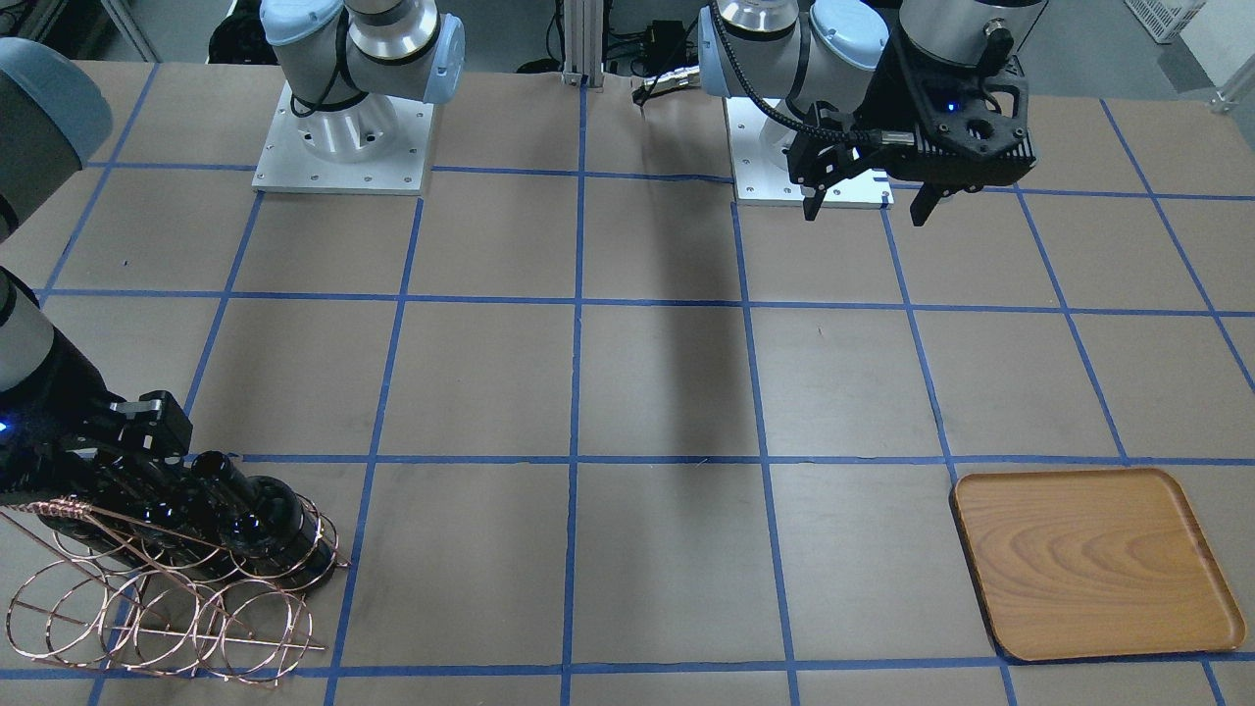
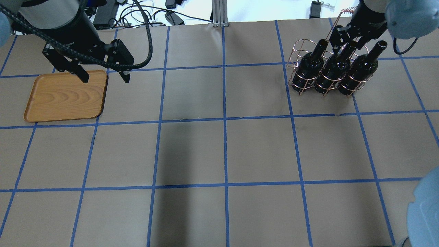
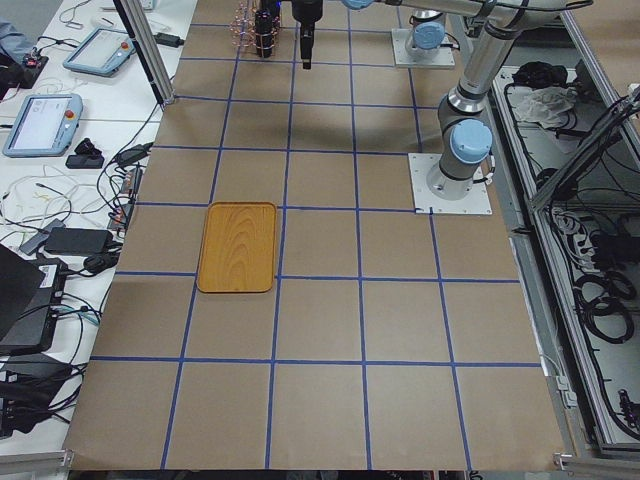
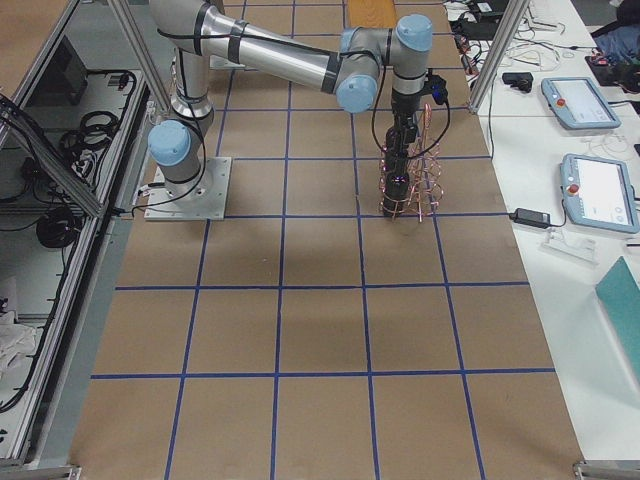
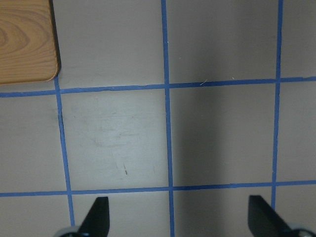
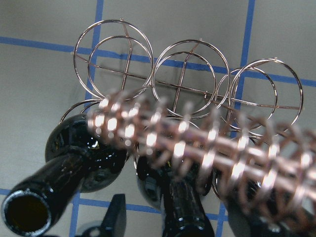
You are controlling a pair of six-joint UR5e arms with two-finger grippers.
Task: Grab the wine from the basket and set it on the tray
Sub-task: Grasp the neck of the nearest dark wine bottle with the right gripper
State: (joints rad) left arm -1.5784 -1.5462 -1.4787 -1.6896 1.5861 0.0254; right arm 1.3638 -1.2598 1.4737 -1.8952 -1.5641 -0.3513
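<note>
Three near-black wine bottles stand upright in the front row of the copper wire basket (image 2: 301, 48) at the far right: left (image 2: 310, 67), middle (image 2: 334, 70) and right (image 2: 360, 72). My right gripper (image 2: 344, 51) is down at the middle bottle's neck, beside the twisted handle (image 6: 197, 143). It is open: in the right wrist view one finger (image 6: 116, 217) stands apart from that neck (image 6: 185, 217), and the other is hidden behind the handle. The wooden tray (image 2: 65, 96) lies empty at the far left. My left gripper (image 2: 105, 77) hangs open and empty above bare table to the right of the tray.
The basket's back row of rings (image 6: 116, 54) holds nothing. The table is brown paper with a blue tape grid (image 2: 224, 118). The left arm's base plate (image 1: 784, 186) and the right arm's base plate (image 1: 338, 157) sit at the robot's edge. A tray corner (image 5: 24, 39) shows in the left wrist view.
</note>
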